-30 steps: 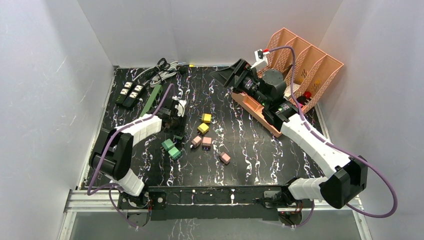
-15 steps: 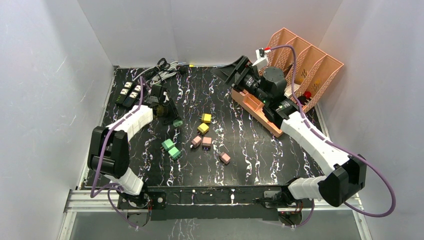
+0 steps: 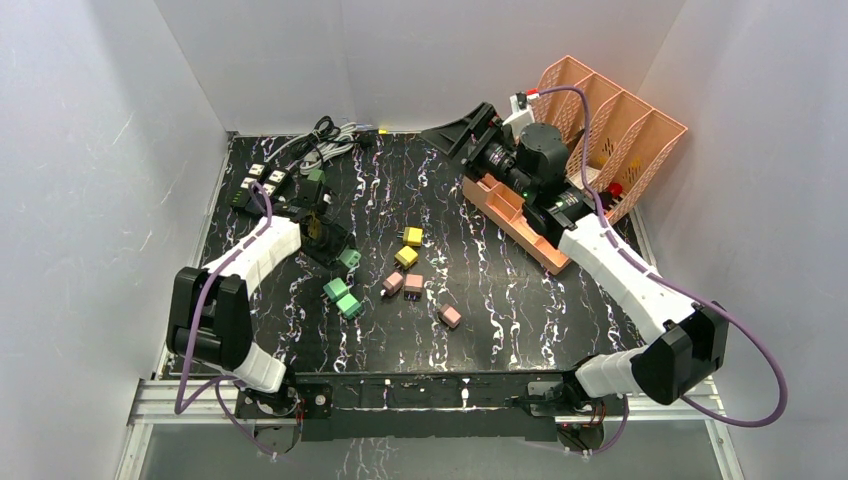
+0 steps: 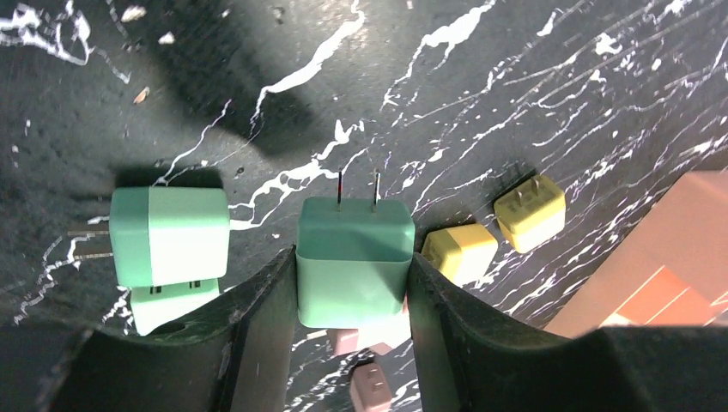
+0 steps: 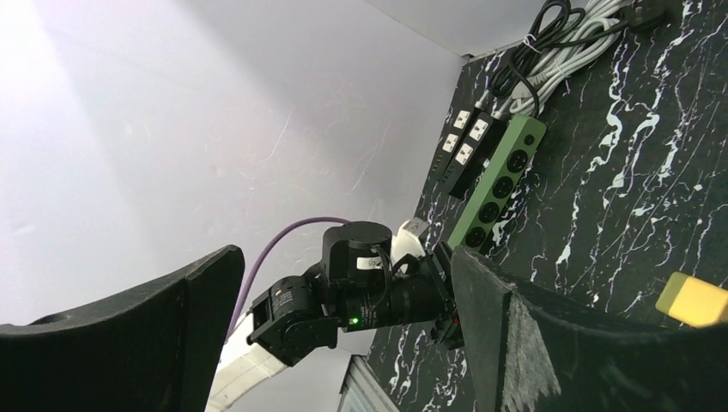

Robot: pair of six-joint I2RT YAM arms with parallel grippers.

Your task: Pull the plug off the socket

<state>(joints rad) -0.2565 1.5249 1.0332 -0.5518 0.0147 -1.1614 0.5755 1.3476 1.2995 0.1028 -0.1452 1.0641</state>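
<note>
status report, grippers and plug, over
Left gripper shut on green plug, prongs bare, clear of green power strip. Right gripper open, empty, raised. Loose plugs on table underneath.

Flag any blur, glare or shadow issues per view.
Left wrist: mint-green square plug sharp, near gripper fingers soft, dark shadow on the black marbled tabletop. Right wrist: white wall washed out by light, own fingers dark silhouettes. Top external: even light, no blur.
</note>
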